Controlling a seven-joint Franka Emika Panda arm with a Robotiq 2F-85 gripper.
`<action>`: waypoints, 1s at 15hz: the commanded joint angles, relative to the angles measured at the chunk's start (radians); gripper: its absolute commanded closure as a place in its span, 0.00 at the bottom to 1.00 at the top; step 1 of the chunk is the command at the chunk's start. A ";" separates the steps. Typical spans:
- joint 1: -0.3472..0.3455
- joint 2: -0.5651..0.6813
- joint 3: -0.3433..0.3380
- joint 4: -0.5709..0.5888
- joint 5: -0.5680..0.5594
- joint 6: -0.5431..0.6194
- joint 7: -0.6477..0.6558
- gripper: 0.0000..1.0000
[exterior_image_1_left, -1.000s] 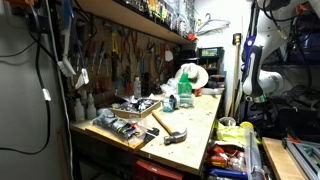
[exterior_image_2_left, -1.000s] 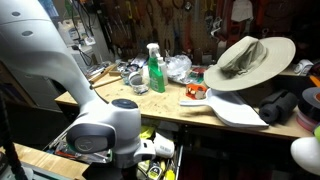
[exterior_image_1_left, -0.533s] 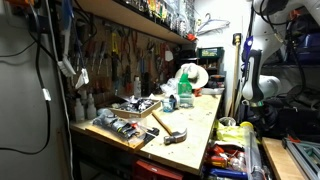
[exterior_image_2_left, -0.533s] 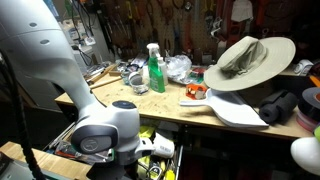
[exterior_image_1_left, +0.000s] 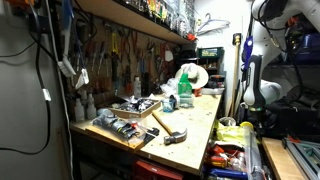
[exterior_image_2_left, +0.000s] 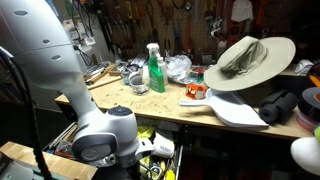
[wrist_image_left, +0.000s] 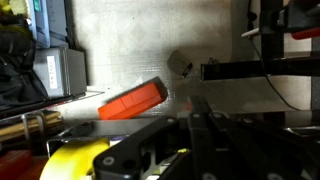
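- We see the gripper (wrist_image_left: 197, 112) in exterior view 1, low at the right, and in the wrist view, as a dark, blurred mass low in the picture. Its jaws stand together, and nothing shows between them.
- The thing nearest to it is the open drawer of odds and ends. An orange-red block (wrist_image_left: 132, 100) lies tilted on a pale grey surface, far below the gripper and apart from it, with no contact that we can make out.
- Below the block in that view sits a yellow object (wrist_image_left: 72, 160), and a grey box (wrist_image_left: 55, 70) stands further off near the edge. We cannot find the block in either exterior view.
- In both exterior views the arm (exterior_image_1_left: 258, 70) (exterior_image_2_left: 50, 60) stands off the end of the workbench (exterior_image_2_left: 150, 108), well apart from what lies on it.
- On the bench the green spray bottle (exterior_image_2_left: 155, 70) is upright and the hat (exterior_image_2_left: 250, 58) rests beside a white dustpan (exterior_image_2_left: 238, 108). The hammer (exterior_image_1_left: 168, 128) lies flat near the front edge, and none of these has the gripper near it.
- We judge the work to be at its very start. Nothing is gripped, nothing is lifted, and the block lies untouched on its surface.
- As we read it, the whole handling is left: pushing the open drawer in with the shut gripper.
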 joint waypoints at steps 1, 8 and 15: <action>-0.126 0.001 0.102 -0.006 -0.003 0.077 -0.040 1.00; -0.350 -0.001 0.288 -0.001 0.023 0.126 -0.098 1.00; -0.710 0.047 0.635 0.035 0.098 0.171 -0.132 1.00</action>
